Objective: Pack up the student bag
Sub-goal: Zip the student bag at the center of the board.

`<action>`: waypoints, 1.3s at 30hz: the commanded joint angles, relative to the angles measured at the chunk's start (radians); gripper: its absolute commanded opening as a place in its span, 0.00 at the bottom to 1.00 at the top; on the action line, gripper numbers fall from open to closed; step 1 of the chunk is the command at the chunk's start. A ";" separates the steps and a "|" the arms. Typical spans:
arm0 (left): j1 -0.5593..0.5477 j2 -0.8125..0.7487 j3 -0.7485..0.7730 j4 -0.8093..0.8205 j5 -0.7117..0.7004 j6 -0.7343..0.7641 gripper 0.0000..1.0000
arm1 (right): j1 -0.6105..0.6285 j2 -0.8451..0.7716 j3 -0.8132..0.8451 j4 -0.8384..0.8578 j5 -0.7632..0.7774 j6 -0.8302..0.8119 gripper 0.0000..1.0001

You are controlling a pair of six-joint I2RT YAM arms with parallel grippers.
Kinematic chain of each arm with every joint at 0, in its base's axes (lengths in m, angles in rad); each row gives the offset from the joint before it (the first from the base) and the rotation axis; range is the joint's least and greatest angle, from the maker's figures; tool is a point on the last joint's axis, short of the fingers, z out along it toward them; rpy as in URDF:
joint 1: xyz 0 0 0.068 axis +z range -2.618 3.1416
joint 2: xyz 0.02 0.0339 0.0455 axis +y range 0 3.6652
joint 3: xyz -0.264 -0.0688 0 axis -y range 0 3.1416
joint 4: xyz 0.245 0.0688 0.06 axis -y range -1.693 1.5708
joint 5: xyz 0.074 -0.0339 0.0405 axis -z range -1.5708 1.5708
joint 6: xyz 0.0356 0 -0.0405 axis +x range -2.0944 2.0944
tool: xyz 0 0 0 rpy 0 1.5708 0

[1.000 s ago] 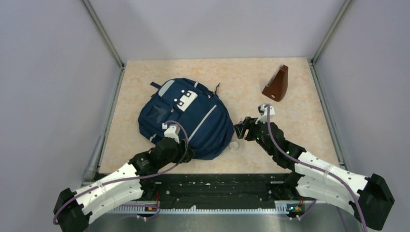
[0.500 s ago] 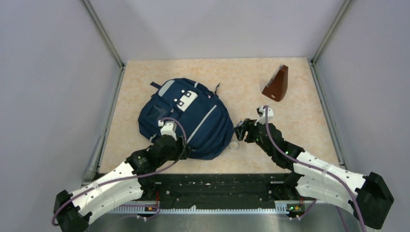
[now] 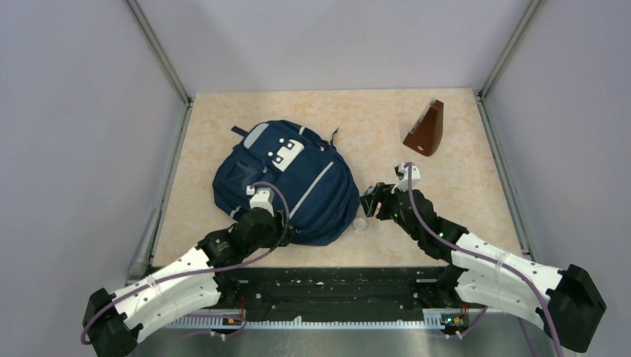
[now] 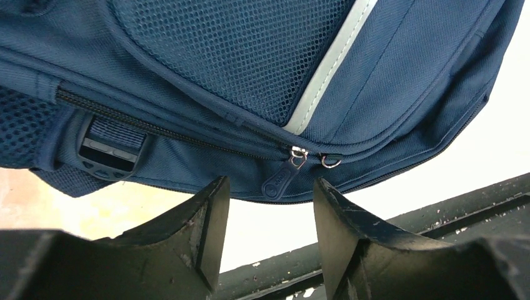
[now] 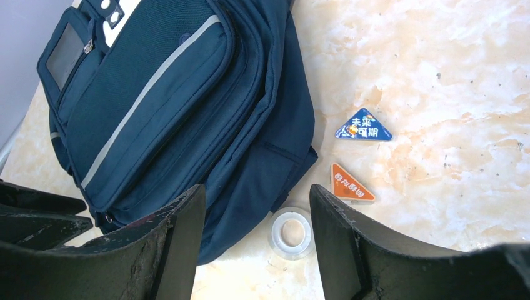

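Observation:
The student bag (image 3: 286, 182), navy with grey stripes, lies flat on the table's left half. My left gripper (image 3: 281, 225) hovers open at its near edge. In the left wrist view the bag (image 4: 250, 81) fills the top, and a zipper pull (image 4: 279, 178) hangs just beyond the open left gripper (image 4: 270, 184), untouched. My right gripper (image 3: 370, 201) stands open to the right of the bag. The right wrist view shows the bag (image 5: 175, 106) partly between the open right gripper (image 5: 257, 189) fingers, with nothing gripped.
A clear tape roll (image 5: 291, 232) lies by the bag's near right corner, also seen from above (image 3: 360, 223). A blue triangle (image 5: 363, 128) and an orange triangle (image 5: 351, 183) lie flat beside it. A brown wedge-shaped object (image 3: 425, 130) stands at the far right. Walls enclose the table.
My left arm has shifted slightly along the bag's near edge. The right gripper has stayed nearly in place. Nothing was taken hold of.

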 commanded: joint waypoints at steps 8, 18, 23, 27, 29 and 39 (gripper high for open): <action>-0.002 0.084 -0.047 0.189 0.095 -0.024 0.54 | -0.008 0.005 -0.007 0.015 -0.007 0.010 0.59; -0.004 0.148 -0.047 0.225 0.094 -0.037 0.25 | -0.006 0.109 -0.050 0.148 -0.133 0.080 0.59; -0.005 0.148 -0.047 0.225 0.089 -0.040 0.10 | 0.001 0.218 -0.057 0.266 -0.231 0.090 0.61; -0.005 0.138 -0.047 0.221 0.086 -0.039 0.00 | 0.001 0.289 -0.077 0.379 -0.283 0.120 0.63; -0.006 0.132 -0.046 0.222 0.089 -0.037 0.00 | 0.004 0.329 -0.081 0.421 -0.295 0.139 0.63; -0.008 0.107 -0.004 0.290 0.271 -0.008 0.00 | 0.043 0.500 -0.041 0.541 -0.312 0.173 0.03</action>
